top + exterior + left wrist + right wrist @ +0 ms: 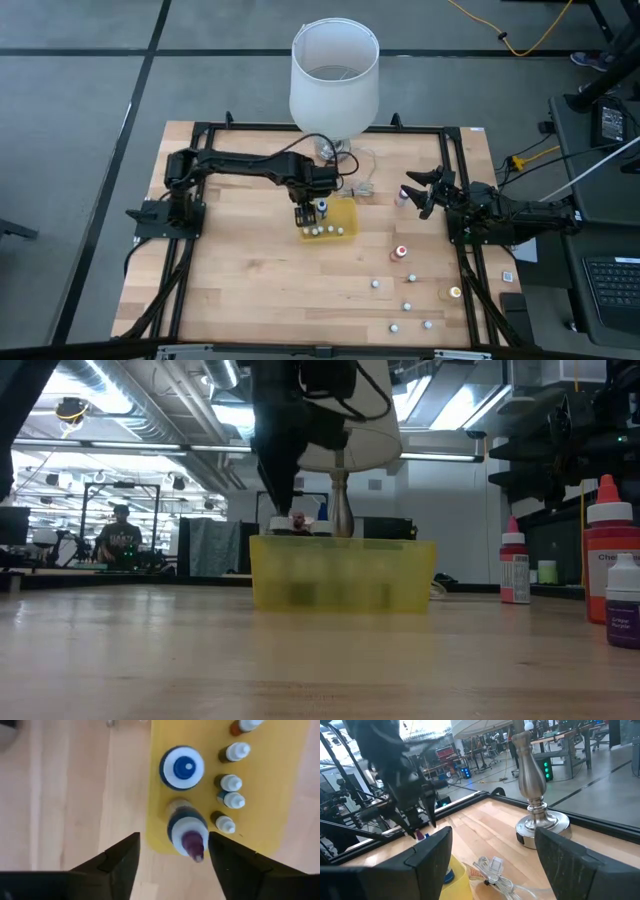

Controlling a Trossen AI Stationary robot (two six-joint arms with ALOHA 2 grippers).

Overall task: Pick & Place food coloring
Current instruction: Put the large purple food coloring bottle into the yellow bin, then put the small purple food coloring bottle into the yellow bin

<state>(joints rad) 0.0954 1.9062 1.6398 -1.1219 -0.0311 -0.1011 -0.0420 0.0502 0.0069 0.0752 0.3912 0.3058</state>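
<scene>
Standing just below the left hand point(172, 851), a small bottle with a purple tip point(187, 831) sits at the near edge of the yellow tray point(272, 820), between fingers point(120, 857) that are spread apart and not touching it. This looks like the release step: the bottle seems placed and the hand is letting go. Beyond it, farther from the hand, a blue-capped bottle point(182, 768) and a row of tiny white-topped bottles point(231, 783) already stand in the same tray.

Seen from above, the left hand point(306, 213) hangs over the tray's point(346, 208) left end, while more bottles point(409, 306) lie scattered well apart on the counter point(250, 280), nearer the right hand point(419, 193). That hand waits at the counter's right side with its fingers apart and nothing in them, close to a red-topped bottle point(401, 252). A white lamp point(334, 72) stands behind the tray.

The next move probably calls for lifting straight up so the fingers clear the purple tip without tipping the bottle, then travelling to one of the loose bottles.
</scene>
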